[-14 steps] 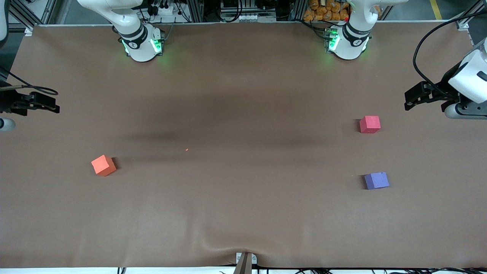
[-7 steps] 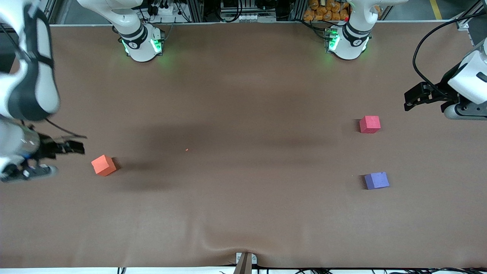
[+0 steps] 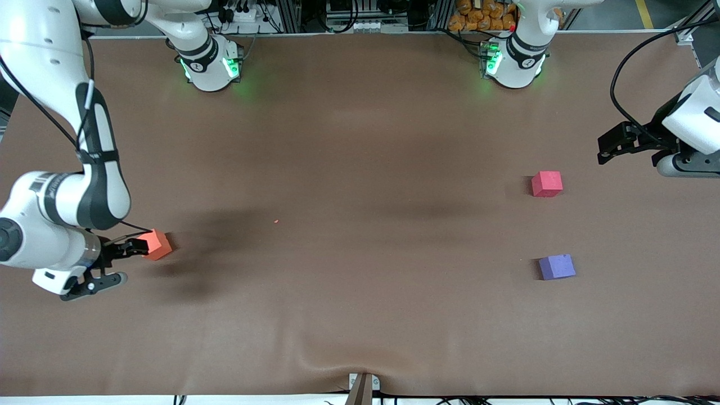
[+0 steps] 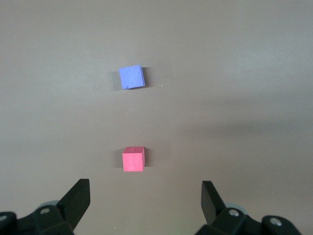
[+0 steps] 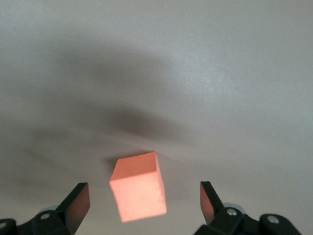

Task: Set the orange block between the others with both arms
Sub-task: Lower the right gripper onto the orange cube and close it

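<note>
R gripper (image 3: 130,247) at orange block (image 3: 157,244) (L gripper (image 3: 607,147) waiting, table edge)

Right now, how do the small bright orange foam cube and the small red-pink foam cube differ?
The orange cube lies at the right arm's end of the table; the red-pink cube lies at the left arm's end.
The orange cube sits turned at an angle; the red-pink cube sits nearly square-on.
The open right gripper is over the orange cube; the open left gripper hovers short of the red-pink cube.
Both look equal in size and matte.

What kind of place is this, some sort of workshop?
Most likely a robotics lab: two white robot arms, right and left, are mounted on a brown-covered table with metal framing and cables along its edge, and only small foam cubes, like the orange block, to handle.
</note>
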